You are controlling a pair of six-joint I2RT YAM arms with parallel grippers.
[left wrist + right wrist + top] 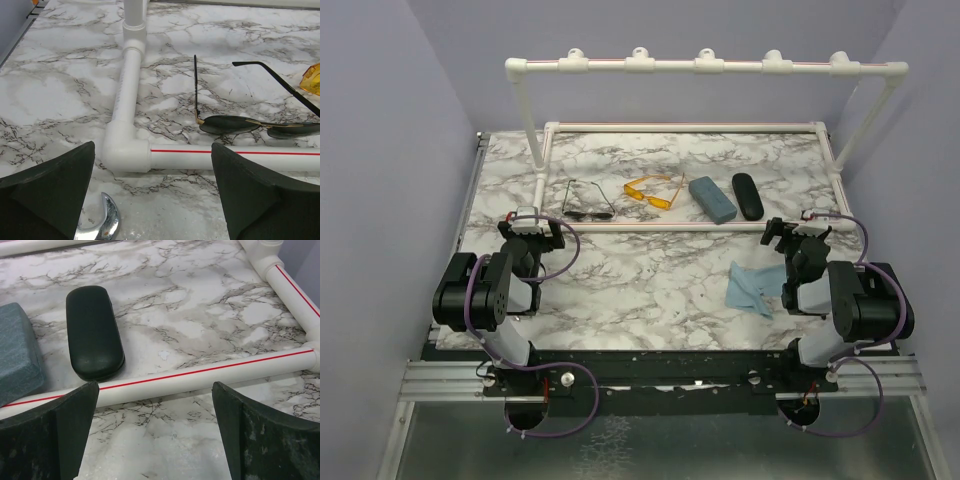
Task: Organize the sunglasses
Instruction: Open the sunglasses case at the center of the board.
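No pair is picked up yet, so I judge the task is at its very first step. Both arms wait on the near side of the white pipe rail (670, 227). The left gripper (152, 200) has its jaws wide apart and holds nothing, and the right gripper (155, 435) is the same.

The dark wire-frame sunglasses (240, 124) lie on the marble table (650, 270), just beyond the rail, slightly to the right of the left gripper, with the temples unfolded. The yellow-orange sunglasses (653, 192) lie a little to the right of them, not touching. Further right are the grey-blue case (712, 200) and the black oval case (94, 332) (both closed, as far as I can see).

The next move is probably for the left arm: pass over the rail and come down on the dark pair. The frame is thin, so the fingers should close gently on it.
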